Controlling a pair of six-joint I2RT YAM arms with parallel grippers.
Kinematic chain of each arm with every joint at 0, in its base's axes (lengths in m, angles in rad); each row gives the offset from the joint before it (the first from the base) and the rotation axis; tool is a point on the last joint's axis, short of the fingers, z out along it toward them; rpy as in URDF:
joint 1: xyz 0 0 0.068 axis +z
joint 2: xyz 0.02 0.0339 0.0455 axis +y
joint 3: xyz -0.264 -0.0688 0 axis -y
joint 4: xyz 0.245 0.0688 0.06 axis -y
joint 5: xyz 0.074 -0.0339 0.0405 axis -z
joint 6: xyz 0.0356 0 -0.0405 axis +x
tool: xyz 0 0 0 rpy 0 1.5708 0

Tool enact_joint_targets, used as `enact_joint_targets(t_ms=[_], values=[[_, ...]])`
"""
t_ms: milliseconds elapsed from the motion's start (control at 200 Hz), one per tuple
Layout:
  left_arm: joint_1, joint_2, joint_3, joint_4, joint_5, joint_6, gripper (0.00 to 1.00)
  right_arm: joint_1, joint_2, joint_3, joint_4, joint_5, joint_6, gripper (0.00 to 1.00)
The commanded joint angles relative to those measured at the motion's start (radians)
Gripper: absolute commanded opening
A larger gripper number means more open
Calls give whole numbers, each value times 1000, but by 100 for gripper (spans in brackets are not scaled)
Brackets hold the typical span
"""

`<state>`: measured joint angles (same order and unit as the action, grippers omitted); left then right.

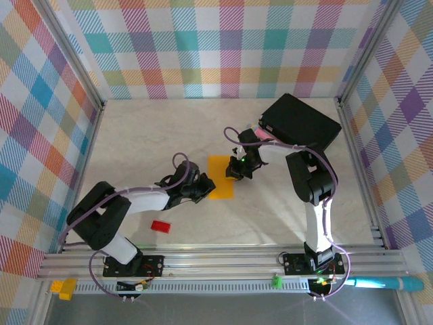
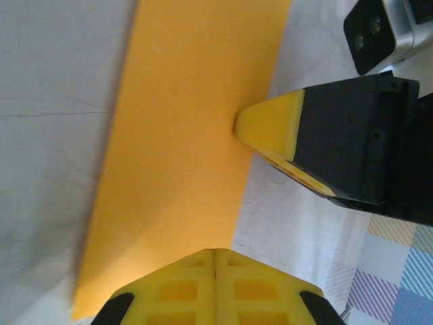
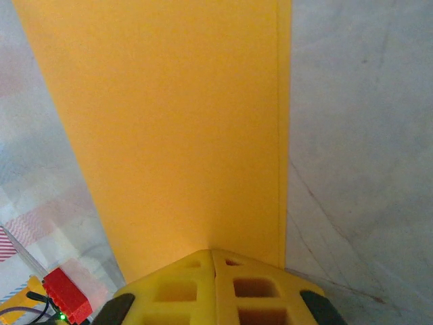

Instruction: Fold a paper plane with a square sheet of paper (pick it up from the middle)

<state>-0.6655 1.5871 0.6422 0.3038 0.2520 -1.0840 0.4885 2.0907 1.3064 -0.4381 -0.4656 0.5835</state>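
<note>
The square sheet of paper (image 1: 220,177) lies flat mid-table as a narrow orange-yellow rectangle, folded in two, with a second layer's edge running along one long side (image 3: 279,135); it has no paper plane shape. My left gripper (image 1: 208,185) is shut, its yellow tips (image 2: 215,252) moving above the sheet's (image 2: 183,135) near left end. My right gripper (image 1: 234,172) is shut too, its tips (image 3: 212,252) down on the paper's (image 3: 176,122) opposite long edge. In the left wrist view the right gripper's yellow fingertip (image 2: 270,128) touches that edge.
A black box (image 1: 301,123) sits at the back right, just behind the right arm. A small red block (image 1: 160,226) lies near the front left, also seen as the red block (image 3: 66,295) in the right wrist view. Plaid walls enclose the table (image 1: 135,149).
</note>
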Motion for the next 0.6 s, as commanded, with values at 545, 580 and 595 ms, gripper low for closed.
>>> enact_joint_targets(t_ms=[545, 580, 595], values=[[29, -135, -119, -164, -82, 14, 0, -47, 158, -66, -171, 418, -35, 3], [29, -150, -87, -195, -85, 45, 0, -46, 147, -60, -165, 400, -44, 3], [29, -153, -74, -209, -87, 57, 0, -45, 140, -56, -161, 390, -49, 3]])
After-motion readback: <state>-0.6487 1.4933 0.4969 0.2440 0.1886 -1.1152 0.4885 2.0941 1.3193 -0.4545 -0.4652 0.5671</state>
